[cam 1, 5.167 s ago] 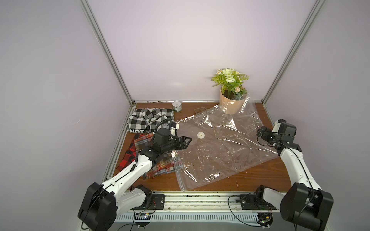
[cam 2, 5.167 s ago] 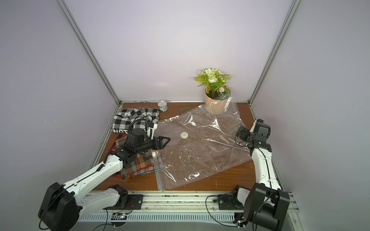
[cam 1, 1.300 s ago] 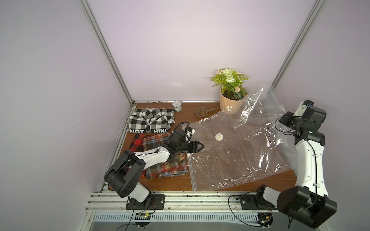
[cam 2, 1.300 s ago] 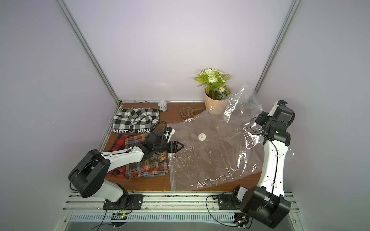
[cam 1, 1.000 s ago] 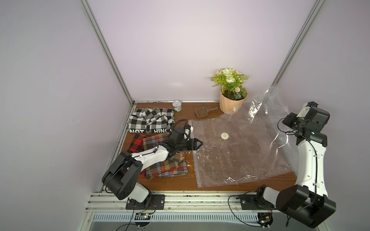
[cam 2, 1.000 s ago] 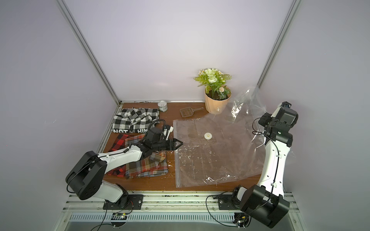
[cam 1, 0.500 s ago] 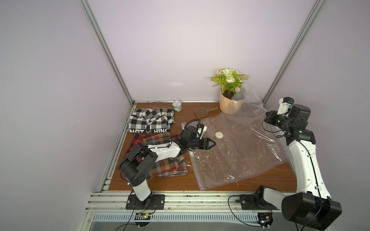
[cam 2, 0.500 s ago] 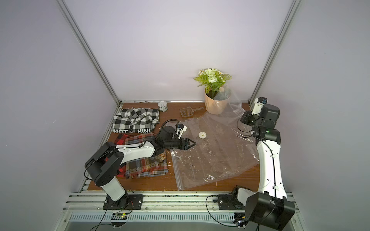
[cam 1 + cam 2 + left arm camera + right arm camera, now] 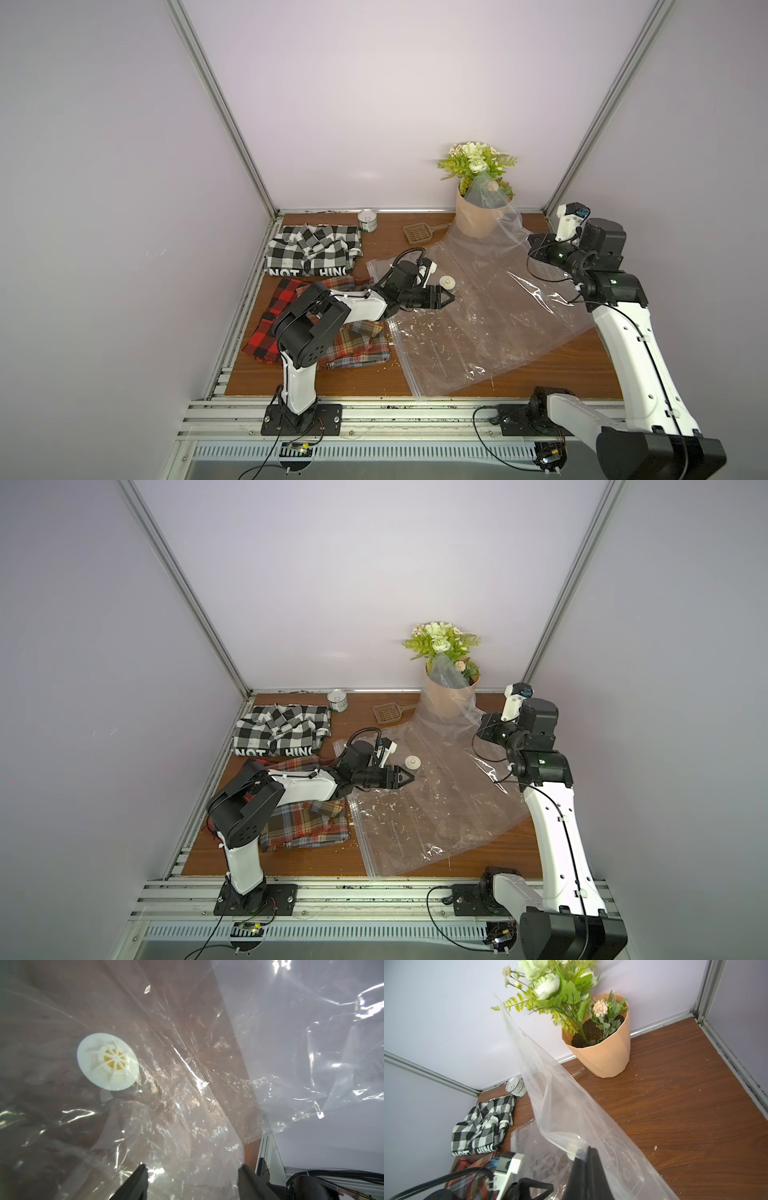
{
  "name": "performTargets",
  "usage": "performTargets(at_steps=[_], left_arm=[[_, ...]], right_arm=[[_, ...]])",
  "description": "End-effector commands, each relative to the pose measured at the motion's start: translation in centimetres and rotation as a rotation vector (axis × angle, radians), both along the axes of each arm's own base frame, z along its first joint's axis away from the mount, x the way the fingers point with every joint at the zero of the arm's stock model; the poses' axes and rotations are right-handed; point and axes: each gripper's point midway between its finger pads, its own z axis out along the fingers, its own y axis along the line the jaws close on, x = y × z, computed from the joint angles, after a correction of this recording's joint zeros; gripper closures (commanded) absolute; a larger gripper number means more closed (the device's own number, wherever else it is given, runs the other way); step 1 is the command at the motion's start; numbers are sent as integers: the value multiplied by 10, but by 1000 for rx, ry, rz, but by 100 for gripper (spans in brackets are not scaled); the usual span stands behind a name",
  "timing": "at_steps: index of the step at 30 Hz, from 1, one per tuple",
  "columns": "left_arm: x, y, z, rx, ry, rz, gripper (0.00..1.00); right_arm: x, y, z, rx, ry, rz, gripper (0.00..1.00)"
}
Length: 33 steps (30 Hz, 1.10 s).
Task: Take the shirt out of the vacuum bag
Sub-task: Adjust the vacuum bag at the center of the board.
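Shirt lies outside bag on desk. Your right hand clamps bag edge, likely to drag it clear; left hand apart, empty.

Table: brown wood, dotted with crumbs.
Left side: checked shirt, plaid shirt.
Back: can, scoop, flower pot.
Middle: vacuum bag, spread out.

In both top views the left arm covers the middle of the plaid shirt. A lifted corner of the vacuum bag veils the rim of the flower pot. The left gripper runs off its wrist view's edge. The bag's printing is too faint to read.
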Motion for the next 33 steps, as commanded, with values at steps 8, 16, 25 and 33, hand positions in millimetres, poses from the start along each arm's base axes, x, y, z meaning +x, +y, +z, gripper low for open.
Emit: performTargets(at_steps=[8, 16, 25, 33], left_arm=[[0, -11, -20, 2, 16, -21, 31], [-1, -8, -35, 30, 29, -19, 32], [-4, -5, -19, 11, 2, -22, 32], [-10, 18, 35, 15, -81, 28, 32]], right_arm=[[-17, 51, 22, 163, -55, 116, 100], [-28, 102, -2, 261, -27, 215, 100], [-30, 150, -26, 324, 7, 278, 100], [-31, 168, -40, 335, 26, 276, 100]])
